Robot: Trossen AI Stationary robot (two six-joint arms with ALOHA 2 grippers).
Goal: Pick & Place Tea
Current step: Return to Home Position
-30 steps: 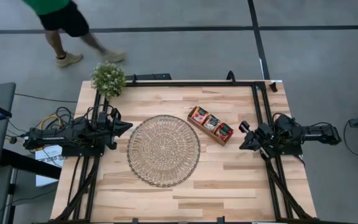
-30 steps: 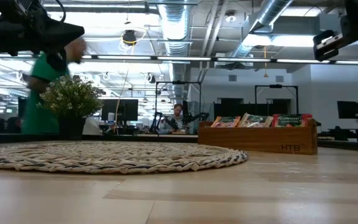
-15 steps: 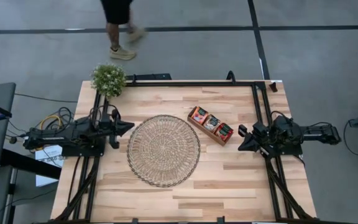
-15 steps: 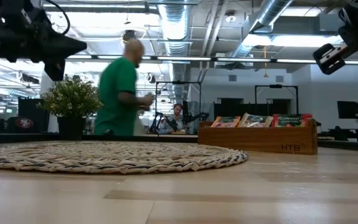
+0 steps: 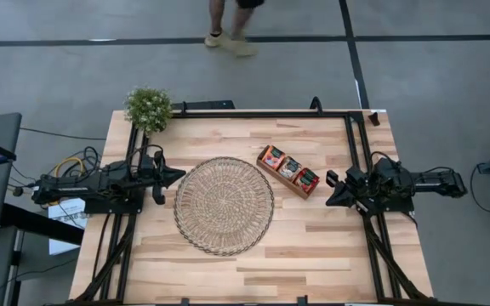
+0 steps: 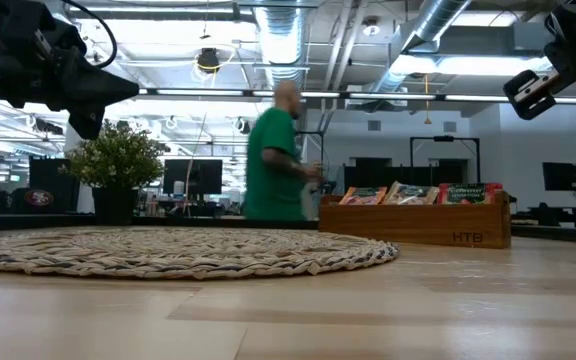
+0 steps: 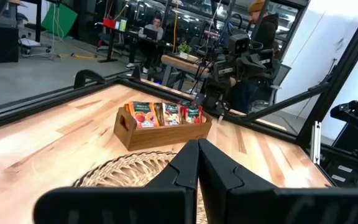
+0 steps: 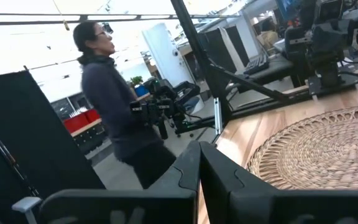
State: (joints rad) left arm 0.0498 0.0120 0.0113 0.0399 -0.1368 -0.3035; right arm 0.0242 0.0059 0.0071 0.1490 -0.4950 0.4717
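Person (image 6: 276, 155) walked right, tea (image 6: 408, 193) untouched in tray (image 6: 413, 226)

Small flat tea sachets (image 6: 408, 193), red-orange and green-and-pale, packed upright in all 3 sections of wooden tray (image 6: 413, 225), tops above its rim.

**Left arm** (image 5: 100, 185), left of the high view: matt black jointed links, with yellow and orange cables (image 5: 73, 161) looped at its base. In the low view's upper left, a thin black cable loop (image 6: 105, 25) arches over its dark housing.

**Right arm** (image 5: 402, 183), right of the frame: same black build.

**Left claw** (image 7: 197, 143) and **right claw** (image 8: 199, 144): each has two angular black fingers tapering to a point, with a thin seam between them.
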